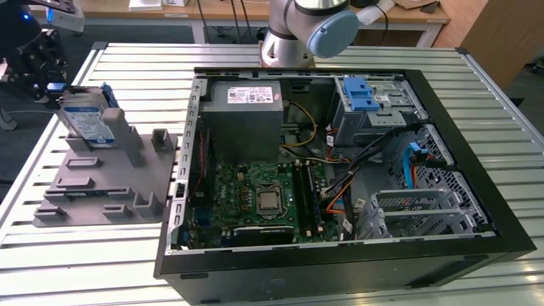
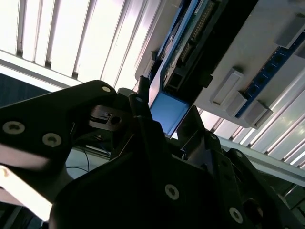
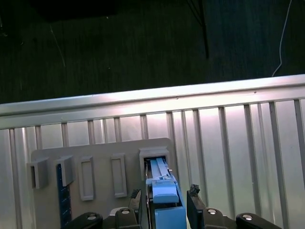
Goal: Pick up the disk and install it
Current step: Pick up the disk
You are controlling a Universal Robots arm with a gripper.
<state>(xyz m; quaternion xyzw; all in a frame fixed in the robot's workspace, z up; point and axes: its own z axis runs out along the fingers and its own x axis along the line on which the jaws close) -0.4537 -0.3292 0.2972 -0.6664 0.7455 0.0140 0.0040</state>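
1. stage: early, at the grasp by the look of it; nothing installed yet.
2. disk [image 1: 85, 124] upright on edge in a slot of the grey holder [image 1: 102, 185], close to the tabletop [image 1: 85, 268] edge on the exterior view's left, well apart from any drive bay.
3. gripper [image 3: 164, 192] astride the disk's top edge, spread just wider than the disk, one finger on each side. thin dark gap on both sides in the first wrist view, so judged not clamped, holding nothing.
4. done, as far as visible: gripper lined up over the disk. left: closing on it, lifting it clear of the holder, carrying it across, seating it in a bay.
5. open computer case [image 1: 340, 274] lying on its side across the middle of the tabletop, reaching toward the edge on the exterior view's right, side panel off.
6. inside the case: motherboard [image 1: 255, 197], grey power supply box [image 1: 246, 118], metal cage with blue latch [image 1: 367, 95] toward the far edge, a second bare metal cage [image 1: 425, 210] toward the near edge, loose cables between them.
7. surface: pale slatted metal tabletop, flat, with gaps between the slats; holder and case just beside each other, not touching as far as can be told.
8. arm base [image 1: 293, 38] mounted at the far edge of the tabletop.
9. room: dark floor [image 3: 143, 47] beyond the tabletop edge, wooden desks [image 1: 399, 16] behind.
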